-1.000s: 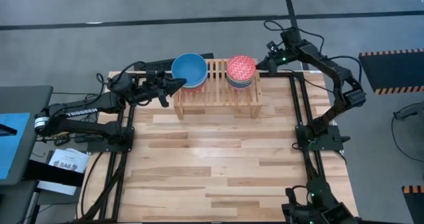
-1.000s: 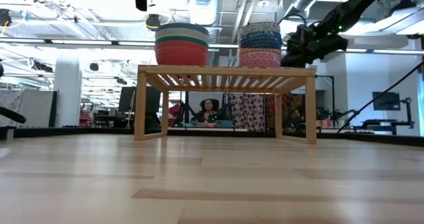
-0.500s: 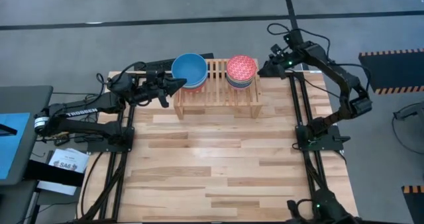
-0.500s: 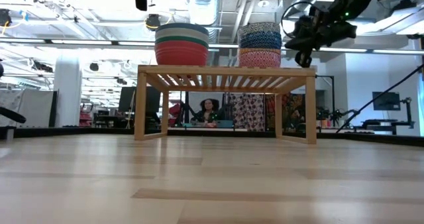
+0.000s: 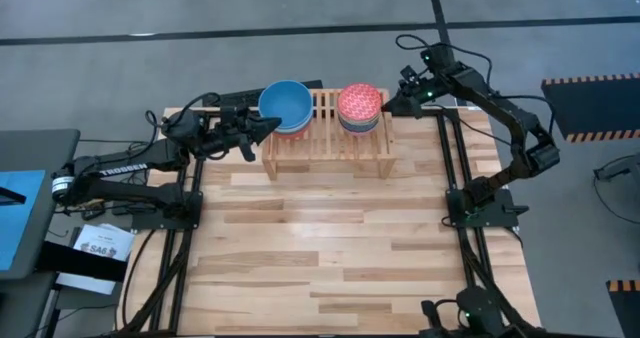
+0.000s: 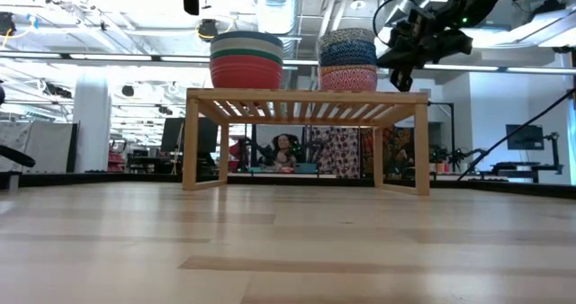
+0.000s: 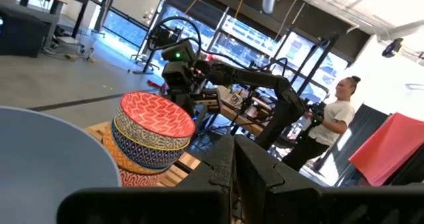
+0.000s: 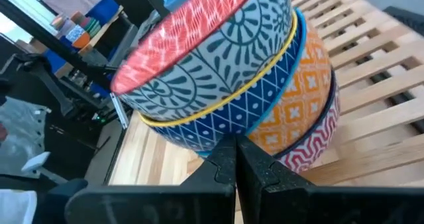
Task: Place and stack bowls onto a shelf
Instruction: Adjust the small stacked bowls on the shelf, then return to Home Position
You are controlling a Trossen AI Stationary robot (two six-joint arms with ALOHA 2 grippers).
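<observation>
From above, the shelf (image 5: 327,133) stood at the table's far edge with two stacks of bowls: the plain stack (image 5: 286,105) and the patterned stack (image 5: 360,108), which had shifted slightly toward the plain one since half a second before. The right gripper (image 5: 391,104), fingers pressed together, had moved in against the patterned stack's side. The left gripper (image 5: 268,126), also closed, stayed beside the plain stack.

At table height, the patterned stack (image 6: 348,59) sat farther left than before, with the right gripper (image 6: 396,63) beside it.

Through the right wrist camera, the closed fingertips (image 8: 233,159) touched the tilted patterned stack (image 8: 232,85).
</observation>
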